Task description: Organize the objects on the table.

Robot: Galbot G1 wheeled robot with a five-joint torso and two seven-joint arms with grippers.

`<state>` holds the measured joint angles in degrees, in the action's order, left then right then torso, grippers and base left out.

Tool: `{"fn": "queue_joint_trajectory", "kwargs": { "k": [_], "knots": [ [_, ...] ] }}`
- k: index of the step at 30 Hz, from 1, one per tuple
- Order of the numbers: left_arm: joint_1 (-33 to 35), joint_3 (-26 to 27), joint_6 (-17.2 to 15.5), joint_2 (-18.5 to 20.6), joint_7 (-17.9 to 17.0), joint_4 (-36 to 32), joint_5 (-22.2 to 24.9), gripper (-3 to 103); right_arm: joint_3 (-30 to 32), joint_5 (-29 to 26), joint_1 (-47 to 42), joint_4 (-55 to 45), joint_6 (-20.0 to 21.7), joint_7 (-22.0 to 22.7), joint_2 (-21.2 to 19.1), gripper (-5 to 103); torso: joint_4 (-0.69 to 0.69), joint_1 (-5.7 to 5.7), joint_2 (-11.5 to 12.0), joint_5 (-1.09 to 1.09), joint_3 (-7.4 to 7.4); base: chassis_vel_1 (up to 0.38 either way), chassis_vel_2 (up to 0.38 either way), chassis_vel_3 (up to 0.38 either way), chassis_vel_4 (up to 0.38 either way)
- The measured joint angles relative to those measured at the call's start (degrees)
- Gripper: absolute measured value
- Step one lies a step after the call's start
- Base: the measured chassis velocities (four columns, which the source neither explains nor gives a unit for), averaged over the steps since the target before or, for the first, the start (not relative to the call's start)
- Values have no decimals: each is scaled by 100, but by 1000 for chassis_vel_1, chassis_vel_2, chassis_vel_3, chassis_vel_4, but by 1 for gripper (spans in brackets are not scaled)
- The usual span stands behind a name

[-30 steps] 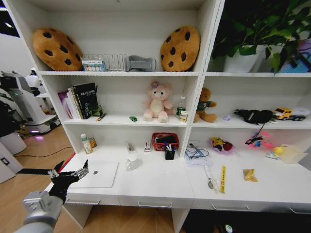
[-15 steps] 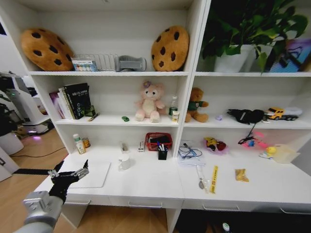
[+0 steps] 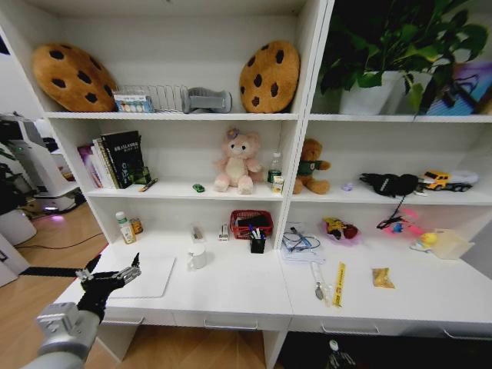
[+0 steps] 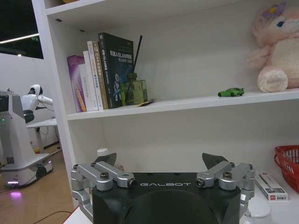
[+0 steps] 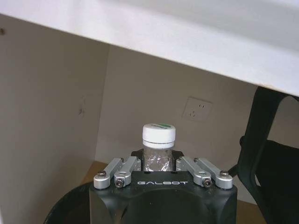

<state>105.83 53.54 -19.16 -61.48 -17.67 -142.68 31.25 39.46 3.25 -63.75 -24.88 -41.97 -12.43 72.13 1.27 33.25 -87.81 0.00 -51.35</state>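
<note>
Two claws. L claw (image 3: 108, 278): fingers spread, gripping nothing, hovering at desk (image 3: 231, 288) front-left corner, just beside silver laptop (image 3: 142, 275) lying flat. R claw (image 5: 161, 173): clenched on clear jar (image 5: 158, 148), white cap up, under the desk. Pens (image 3: 257, 234) upright in black cup mid-desk; green toy car (image 4: 231, 92) on shelf above.

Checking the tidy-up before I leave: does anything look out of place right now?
Yes: the small clear jar is off the desk, clamped in the right gripper beneath its top, near a wall socket. The left gripper hovers open beside the laptop.
</note>
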Motion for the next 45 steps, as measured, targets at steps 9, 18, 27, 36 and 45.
{"fn": "queue_joint_trajectory", "kwargs": {
  "k": [9, 18, 27, 36, 45],
  "knots": [
    [0, 0, 0, 0, 0, 0, 0, 100, 8, 282, 381, 608, -96, -38, 115, 28, 3, 0, 0, 0, 0, 0, 0, 0, 0],
    [0, 0, 0, 0, 0, 0, 0, 100, -5, 372, 424, 681, -69, 46, 126, 51, 3, 0, 0, 0, 1, 0, 0, 0, 0],
    [0, 0, 0, 0, 0, 0, 0, 100, -22, 310, -448, -212, -228, 97, 75, 85, 1, 0, 0, 3, 1, 0, 0, 0, 0],
    [0, 0, 0, 0, 0, 0, 0, 100, -31, -1013, -3635, -3642, 249, 62, -202, 100, 5, -2, -2, 1, 2, 0, 0, 0, 0],
    [0, 0, -1, 0, 1, 0, 0, 100, 502, -1705, -5480, -6483, -3, 262, -183, 100, 5, -2, -2, 2, 1, 0, 0, 0, 0]
  ]
}}
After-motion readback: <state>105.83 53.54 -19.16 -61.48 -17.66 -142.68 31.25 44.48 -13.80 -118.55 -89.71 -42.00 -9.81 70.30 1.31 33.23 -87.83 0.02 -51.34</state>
